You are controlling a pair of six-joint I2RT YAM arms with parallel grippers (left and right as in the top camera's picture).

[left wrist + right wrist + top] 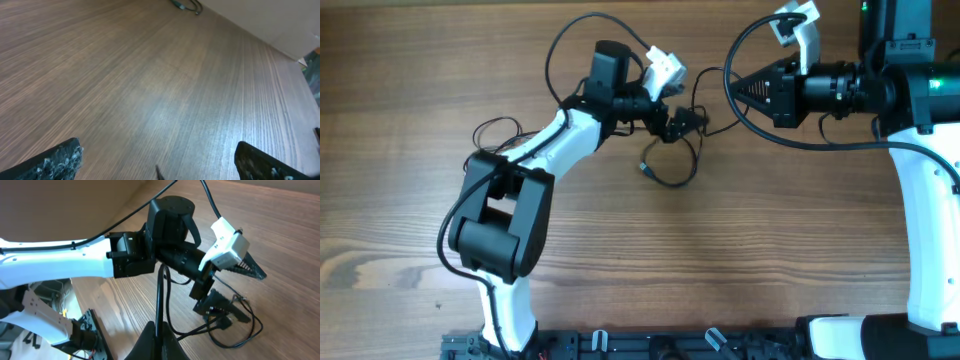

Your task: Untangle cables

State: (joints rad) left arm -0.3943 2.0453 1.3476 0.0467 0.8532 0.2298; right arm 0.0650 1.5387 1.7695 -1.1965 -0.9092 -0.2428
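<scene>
My left gripper (pixel 254 296) stands wide, with nothing between the fingers. From its own wrist they are two dark, speckled wedges at the bottom corners of the view, bare table between them. From my right wrist, one finger (pixel 248 269) is a ribbed black triangle. The other hangs lower, just over the cables (pixel 672 184). I cannot tell whether it touches them. A boxy white camera (pixel 665 68) sits on top of this wrist.

The cables are very thin black wires in a few slack, rounded loops, partly lifted off the table (pixel 620 280). They lie in its far half, about midway between the left and right edges, right beneath my left gripper. One strand ends in a tiny pale plug (pixel 647 170) on the near-left side of the loops. Another thin strand runs up toward the far edge.

My right gripper (pixel 733 88) is closed, its black fingers meeting in one narrow point aimed left at the cables, with one strand running up to its tips. A thicker, glossy black cord curves in front of it. I cannot tell whether the tips pinch anything.

The table is matt brown wood with long, fine, straight grain.
</scene>
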